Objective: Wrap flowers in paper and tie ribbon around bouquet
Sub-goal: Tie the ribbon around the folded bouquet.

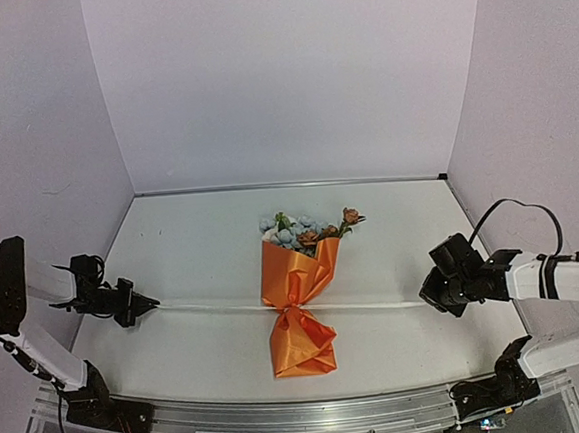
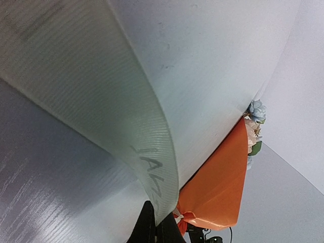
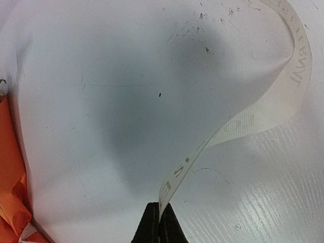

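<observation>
Orange paper (image 1: pixel 301 341) is wrapping one bouquet (image 1: pixel 292 274) lying at centre frame. One cream ribbon (image 1: pixel 211 306) is crossing its waist; the left gripper (image 1: pixel 148 306) and right gripper (image 1: pixel 431 298) are each pinching one ribbon end, jaws pressed together.

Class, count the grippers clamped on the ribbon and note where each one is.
2. The left gripper pinches the ribbon to the left of the bouquet; the right gripper pinches it to the bouquet's right. Both arms are in view, so none is hidden.
</observation>
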Controlling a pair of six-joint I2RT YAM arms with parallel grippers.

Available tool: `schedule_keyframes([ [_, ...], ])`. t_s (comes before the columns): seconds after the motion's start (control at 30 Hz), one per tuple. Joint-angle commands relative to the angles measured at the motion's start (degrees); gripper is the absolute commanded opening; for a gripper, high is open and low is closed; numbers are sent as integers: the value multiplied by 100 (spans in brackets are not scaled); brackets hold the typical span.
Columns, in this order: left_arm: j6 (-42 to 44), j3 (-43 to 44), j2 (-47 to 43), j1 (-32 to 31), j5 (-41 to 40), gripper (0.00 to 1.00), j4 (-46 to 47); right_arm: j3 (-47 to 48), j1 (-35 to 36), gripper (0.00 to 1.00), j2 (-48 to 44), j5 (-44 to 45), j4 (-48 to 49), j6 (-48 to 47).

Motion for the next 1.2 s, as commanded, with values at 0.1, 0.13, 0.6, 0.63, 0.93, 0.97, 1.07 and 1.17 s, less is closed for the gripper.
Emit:
schedule_keyframes([
  [0.1, 154, 396, -34, 515, -1244, 0, 227, -36, -401, 0, -155, 1499, -1694, -316],
  [0.13, 153, 387, -56, 517, -1231, 0, 224, -25, -404, 0, -185, 1478, -1707, -321],
  [0.6, 188, 813, -578, 578, -1149, 0, -371, 492, -696, 0, -629, 1184, -2259, -660],
  [0.63, 188, 751, -542, 590, -1130, 0, -338, 434, -752, 0, -585, 1109, -2259, -647],
  [0.93, 184, 354, -183, 616, -861, 0, 83, 143, -929, 0, -199, 509, -2082, -584],
  [0.97, 206, 345, -202, 612, -839, 0, 72, 137, -926, 0, -179, 456, -2070, -615],
  [1.07, 354, 354, -306, 576, -780, 0, -78, 163, -930, 0, -84, 326, -2034, -703],
  [1.17, 464, 379, -389, 421, -618, 0, -168, 254, -925, 0, 93, 100, -1959, -782],
])
